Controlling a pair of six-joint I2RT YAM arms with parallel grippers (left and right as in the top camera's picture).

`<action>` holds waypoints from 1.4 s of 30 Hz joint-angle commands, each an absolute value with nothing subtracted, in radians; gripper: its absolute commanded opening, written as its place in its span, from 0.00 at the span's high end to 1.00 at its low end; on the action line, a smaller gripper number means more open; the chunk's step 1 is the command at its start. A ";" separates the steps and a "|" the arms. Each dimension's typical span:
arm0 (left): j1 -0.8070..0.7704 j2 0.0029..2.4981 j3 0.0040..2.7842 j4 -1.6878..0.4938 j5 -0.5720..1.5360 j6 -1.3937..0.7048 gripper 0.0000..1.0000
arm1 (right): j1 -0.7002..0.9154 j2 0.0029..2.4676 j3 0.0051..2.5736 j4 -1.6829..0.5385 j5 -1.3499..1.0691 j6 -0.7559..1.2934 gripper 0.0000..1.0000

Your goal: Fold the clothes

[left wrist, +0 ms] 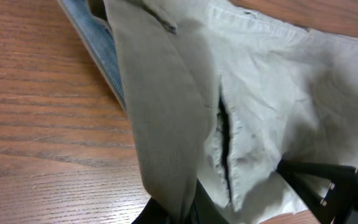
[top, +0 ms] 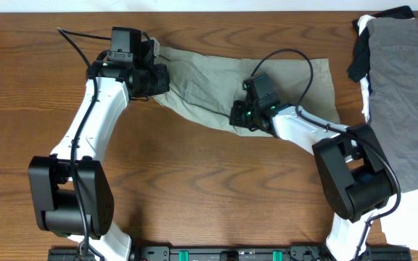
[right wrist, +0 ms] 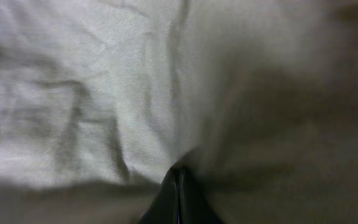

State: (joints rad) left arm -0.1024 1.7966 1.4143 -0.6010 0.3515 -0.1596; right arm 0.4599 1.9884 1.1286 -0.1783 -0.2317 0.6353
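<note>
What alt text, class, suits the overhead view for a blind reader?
Khaki shorts lie on a wooden table, pinched by the left fingers at one end and the right fingers mid-fabric. Grey and black garments lie at right.

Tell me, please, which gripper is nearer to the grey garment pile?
Right. The right gripper, shut on the khaki shorts near mid-table, is closer to the grey pile; the left gripper grips the shorts' opposite end, farther away.

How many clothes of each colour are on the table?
Khaki shorts: 1
Grey garment: 1
Black garment: 1
White garment: 1
Total: 4
</note>
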 commanded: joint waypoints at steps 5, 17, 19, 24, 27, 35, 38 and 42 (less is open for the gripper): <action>-0.109 1.773 1.415 -0.602 0.348 -0.127 0.93 | 0.471 1.951 1.206 -0.269 -0.227 0.557 0.99; -0.154 1.661 1.422 -0.604 0.347 -0.104 0.93 | 0.420 1.934 1.289 -0.272 -0.135 0.525 0.99; -0.157 1.643 1.423 -0.603 0.347 -0.104 0.93 | 0.420 1.948 1.288 -0.249 -0.123 0.525 0.99; -0.157 1.619 1.423 -0.596 0.347 -0.104 0.92 | 0.426 2.012 1.288 -0.192 -0.124 0.527 0.99; -0.157 1.618 1.423 -0.593 0.348 -0.105 0.92 | 0.434 2.057 1.288 -0.154 -0.150 0.527 0.99; -0.157 1.618 1.423 -0.589 0.348 -0.105 0.92 | 0.472 2.174 1.288 -0.061 -0.233 0.537 0.99; -0.157 1.618 1.423 -0.590 0.348 -0.105 0.92 | 0.456 2.160 1.295 -0.062 -0.233 0.537 0.99; -0.157 1.618 1.423 -0.589 0.348 -0.105 0.92 | 0.420 2.113 1.321 -0.070 -0.236 0.512 0.99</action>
State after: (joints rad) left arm -0.1589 1.6405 1.4143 -0.5949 0.3485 -0.1223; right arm 0.4473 2.1365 1.2953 -0.0616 -0.2234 0.5369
